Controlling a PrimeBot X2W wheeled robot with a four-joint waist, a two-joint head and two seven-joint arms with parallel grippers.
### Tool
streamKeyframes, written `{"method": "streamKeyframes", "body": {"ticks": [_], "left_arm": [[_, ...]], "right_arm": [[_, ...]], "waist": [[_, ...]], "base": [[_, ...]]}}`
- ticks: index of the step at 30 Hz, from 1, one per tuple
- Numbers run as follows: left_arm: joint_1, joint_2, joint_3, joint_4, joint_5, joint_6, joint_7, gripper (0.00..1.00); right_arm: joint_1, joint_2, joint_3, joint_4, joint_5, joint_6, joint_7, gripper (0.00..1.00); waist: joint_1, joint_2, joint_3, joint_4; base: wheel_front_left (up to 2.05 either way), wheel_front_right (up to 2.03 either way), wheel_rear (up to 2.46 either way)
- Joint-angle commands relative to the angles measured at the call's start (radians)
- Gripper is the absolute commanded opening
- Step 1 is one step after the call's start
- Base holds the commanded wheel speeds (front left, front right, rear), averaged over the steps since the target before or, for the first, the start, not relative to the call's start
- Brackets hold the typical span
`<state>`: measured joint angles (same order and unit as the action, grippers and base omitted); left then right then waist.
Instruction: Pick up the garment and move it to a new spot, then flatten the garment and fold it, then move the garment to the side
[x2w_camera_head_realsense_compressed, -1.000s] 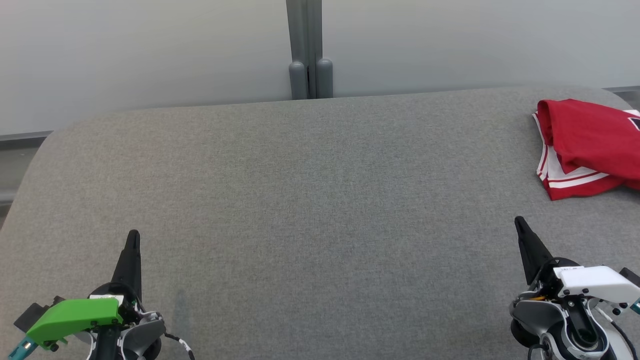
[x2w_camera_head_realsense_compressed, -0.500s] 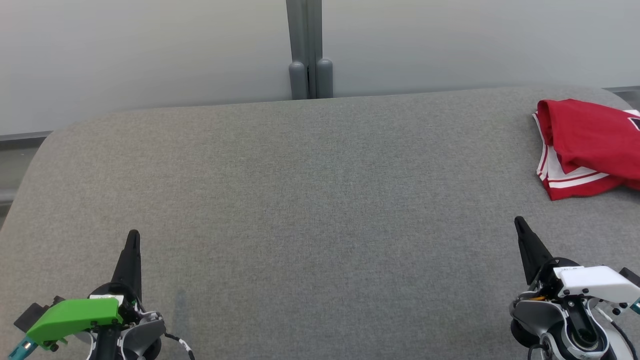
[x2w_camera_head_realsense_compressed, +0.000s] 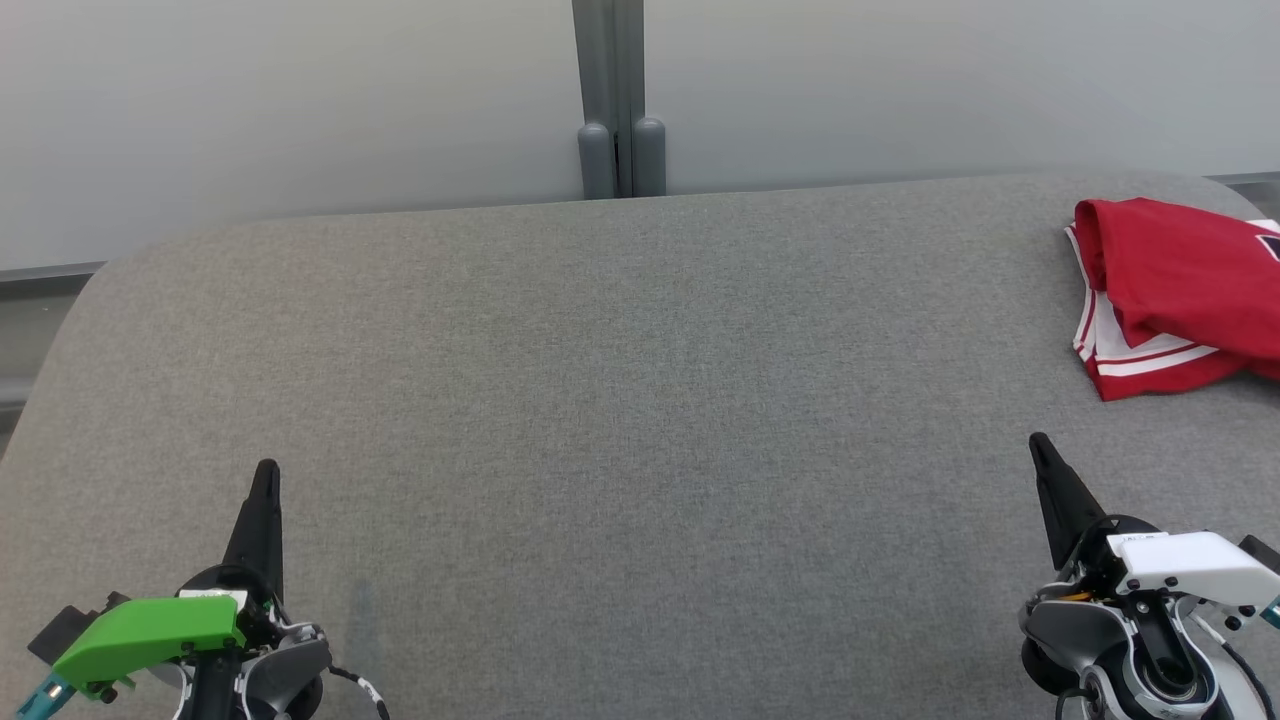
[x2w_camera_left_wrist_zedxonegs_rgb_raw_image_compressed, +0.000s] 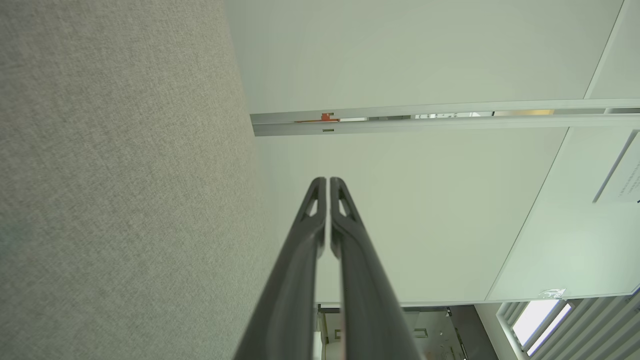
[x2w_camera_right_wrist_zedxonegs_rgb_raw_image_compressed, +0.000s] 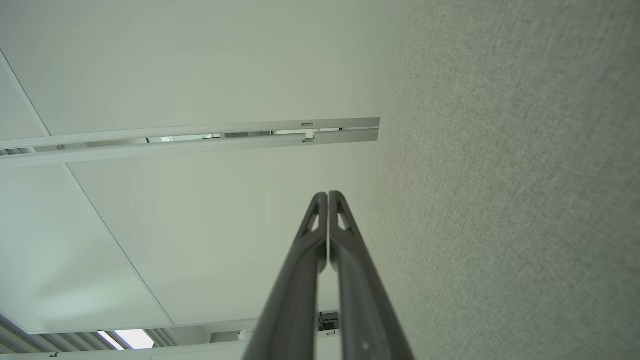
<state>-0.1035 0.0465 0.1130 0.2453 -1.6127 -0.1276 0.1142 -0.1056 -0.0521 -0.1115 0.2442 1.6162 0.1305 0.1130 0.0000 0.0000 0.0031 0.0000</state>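
The garment (x2w_camera_head_realsense_compressed: 1180, 290) is a red shirt with white stripes along its hem, folded into a bundle at the far right of the grey table (x2w_camera_head_realsense_compressed: 620, 400), partly cut off by the head view's right edge. My left gripper (x2w_camera_head_realsense_compressed: 266, 470) rests at the lower left, shut, with nothing between its fingers (x2w_camera_left_wrist_zedxonegs_rgb_raw_image_compressed: 327, 182). At the lower right my right gripper (x2w_camera_head_realsense_compressed: 1038, 442) is also shut and empty, its tips (x2w_camera_right_wrist_zedxonegs_rgb_raw_image_compressed: 327, 196) pressed together. It sits a short way in front of the garment and is not touching it.
A grey fabric-covered table with rounded far corners spans the head view. Behind it stands a pale partition wall with a grey post (x2w_camera_head_realsense_compressed: 620, 100) at the middle. The wrist views show the table surface (x2w_camera_left_wrist_zedxonegs_rgb_raw_image_compressed: 115, 175) beside the pale panels.
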Motion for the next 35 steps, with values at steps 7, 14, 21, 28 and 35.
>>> {"method": "streamKeyframes", "body": {"ticks": [7, 14, 21, 28, 35], "left_arm": [[-0.011, 0.007, 0.003, 0.001, -0.001, -0.006, 0.003, 0.00], [-0.011, 0.007, 0.003, 0.001, -0.001, -0.006, 0.003, 0.00], [-0.011, 0.007, 0.003, 0.001, -0.001, -0.006, 0.003, 0.00], [-0.011, 0.007, 0.003, 0.001, -0.001, -0.006, 0.003, 0.00], [-0.011, 0.007, 0.002, 0.001, -0.001, -0.006, 0.003, 0.00]], "right_arm": [[-0.006, 0.000, -0.003, 0.002, -0.003, 0.000, 0.003, 0.00], [-0.006, 0.000, -0.003, 0.002, -0.004, 0.000, 0.003, 0.00], [-0.006, 0.001, -0.003, 0.002, -0.004, 0.000, 0.003, 0.00], [-0.006, 0.001, -0.003, 0.002, -0.004, 0.000, 0.004, 0.00], [-0.006, 0.001, -0.004, 0.002, -0.005, 0.000, 0.004, 0.00]], "waist": [[0.0000, 0.0000, 0.000, 0.000], [0.0000, 0.0000, 0.000, 0.000], [0.0000, 0.0000, 0.000, 0.000], [0.0000, 0.0000, 0.000, 0.000], [0.0000, 0.0000, 0.000, 0.000]], "base": [[0.00, 0.00, 0.00], [0.00, 0.00, 0.00], [0.00, 0.00, 0.00], [0.00, 0.00, 0.00], [0.00, 0.00, 0.00]]}}
